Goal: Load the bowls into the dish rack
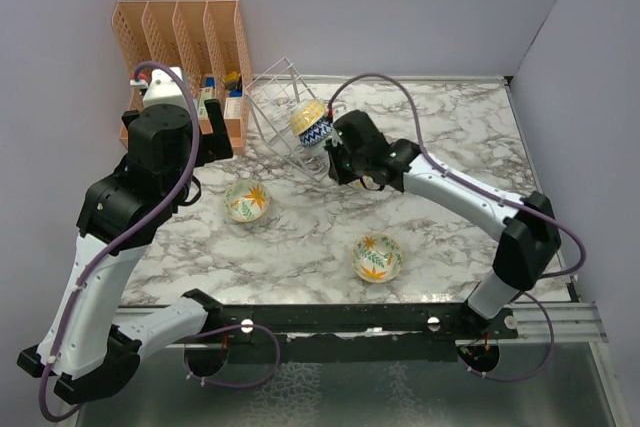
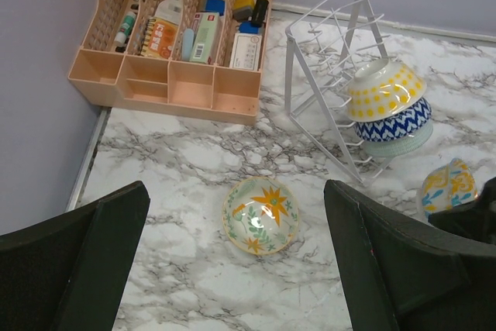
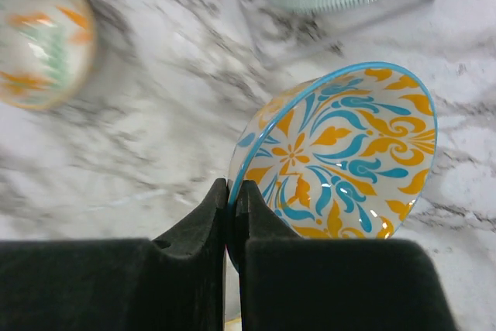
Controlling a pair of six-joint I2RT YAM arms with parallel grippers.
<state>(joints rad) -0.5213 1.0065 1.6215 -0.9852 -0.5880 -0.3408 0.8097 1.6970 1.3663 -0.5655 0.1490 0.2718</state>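
— The bench (image 1: pixel 450 147) carries our dish rack (image 2: pixel 325 75), three bowls (image 2: pixel 385 91) slotted in it; our right arm (image 1: pixel 460 192) stretches low beside it.

— We have the right fingers (image 3: pixel 194 222) clenched on the blue-and-orange bowl (image 3: pixel 341 160), tilted beside the rack. It looks stiff, glazed, probably slick and chippable, so the rim suits us. Our left fingers (image 2: pixel 101 246) gape, empty.

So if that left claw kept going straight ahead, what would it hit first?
Most likely the peach organizer or the wall at the back, ahead of the open left gripper; depth is unclear.
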